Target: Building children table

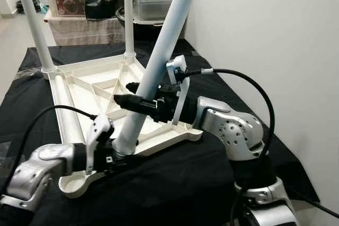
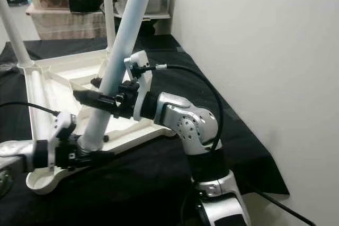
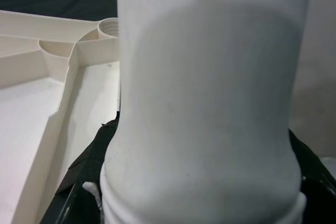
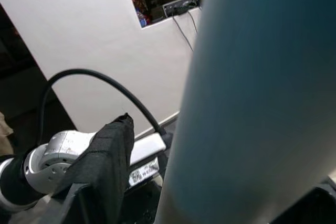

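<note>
I am seeing the white tabletop (image 1: 79,86) lying upside down on the black-covered table (image 1: 185,183), with two legs (image 1: 32,19) standing upright in its far corners. A third white leg (image 1: 159,62) is leaning steeply over the near corner, its threaded lower end sitting at the tabletop's near edge. My left tool (image 1: 119,157) is pinching that leg right at its base. My right tool (image 1: 132,96) is reaching across with its open fingers around the same leg higher up its shaft. Storage boxes (image 1: 151,1) are sitting behind the table.
</note>
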Available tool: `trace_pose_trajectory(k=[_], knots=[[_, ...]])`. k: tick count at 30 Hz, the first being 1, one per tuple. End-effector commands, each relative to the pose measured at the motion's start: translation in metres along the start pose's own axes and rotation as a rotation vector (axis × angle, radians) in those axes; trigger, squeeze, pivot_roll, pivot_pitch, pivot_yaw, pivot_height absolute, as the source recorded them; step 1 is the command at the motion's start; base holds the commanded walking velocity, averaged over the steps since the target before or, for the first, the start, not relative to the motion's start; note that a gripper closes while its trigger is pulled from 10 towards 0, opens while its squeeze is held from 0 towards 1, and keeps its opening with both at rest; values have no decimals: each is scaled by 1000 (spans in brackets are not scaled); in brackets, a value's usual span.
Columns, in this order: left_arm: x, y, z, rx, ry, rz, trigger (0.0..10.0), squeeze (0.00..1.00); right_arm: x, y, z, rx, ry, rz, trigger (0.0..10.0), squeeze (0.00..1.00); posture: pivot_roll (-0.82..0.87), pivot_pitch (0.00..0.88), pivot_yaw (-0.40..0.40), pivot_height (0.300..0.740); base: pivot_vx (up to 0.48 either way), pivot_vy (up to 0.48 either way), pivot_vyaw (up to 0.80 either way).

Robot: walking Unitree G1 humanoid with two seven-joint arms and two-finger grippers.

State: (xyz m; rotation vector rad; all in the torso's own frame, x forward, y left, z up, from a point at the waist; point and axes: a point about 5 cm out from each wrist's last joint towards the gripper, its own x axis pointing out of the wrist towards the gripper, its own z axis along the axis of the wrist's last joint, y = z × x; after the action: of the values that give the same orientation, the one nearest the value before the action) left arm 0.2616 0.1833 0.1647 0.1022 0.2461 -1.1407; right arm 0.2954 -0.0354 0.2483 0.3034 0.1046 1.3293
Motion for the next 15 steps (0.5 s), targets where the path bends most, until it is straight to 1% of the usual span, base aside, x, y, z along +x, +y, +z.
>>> trace_pose_trajectory(k=[1, 2, 3, 4, 5, 6, 9, 11, 12, 15], knots=[[5, -4, 3, 33, 2, -33, 10000, 0, 7, 8, 0, 16, -14, 35, 2235, 0, -1, 0, -76, 740, 0, 0, 0], [5, -4, 3, 33, 2, -33, 10000, 0, 7, 8, 0, 16, -14, 35, 2235, 0, -1, 0, -76, 740, 0, 0, 0], [6, -4, 4, 34, -5, -30, 10000, 0, 9, 6, 1, 35, -49, 9, 0, 0, -1, 0, -76, 740, 0, 0, 0], [6, -4, 4, 34, -5, -30, 10000, 0, 9, 6, 1, 35, -49, 9, 0, 0, -1, 0, -76, 740, 0, 0, 0], [11, -5, 2, 36, -10, -33, 10000, 0, 13, 0, 6, 78, -118, -50, 0, 0, -11, 0, -70, 740, 0, 0, 0], [13, -5, 1, 37, -8, -36, 10000, 0, 14, -1, 8, 98, -140, -70, 0, 0, -11, 0, -70, 740, 0, 0, 0], [15, -6, 0, 39, -6, -40, 10000, 0, 15, -2, 9, 117, -156, -82, 0, 0, -11, 0, -70, 740, 0, 0, 0], [17, -6, 0, 40, -16, -41, 10000, 0, 16, -4, 12, 172, -206, -104, 0, 0, -11, 0, -70, 740, 0, 0, 0], [18, -5, 0, 42, -20, -42, 10000, 0, 17, -5, 13, 214, -241, -118, 0, 0, -17, 0, -69, 740, 0, 0, 0], [18, -5, 0, 42, -18, -43, 10000, 0, 18, -4, 12, 230, -253, -124, 0, 0, -18, 0, -69, 740, 0, 0, 0]])
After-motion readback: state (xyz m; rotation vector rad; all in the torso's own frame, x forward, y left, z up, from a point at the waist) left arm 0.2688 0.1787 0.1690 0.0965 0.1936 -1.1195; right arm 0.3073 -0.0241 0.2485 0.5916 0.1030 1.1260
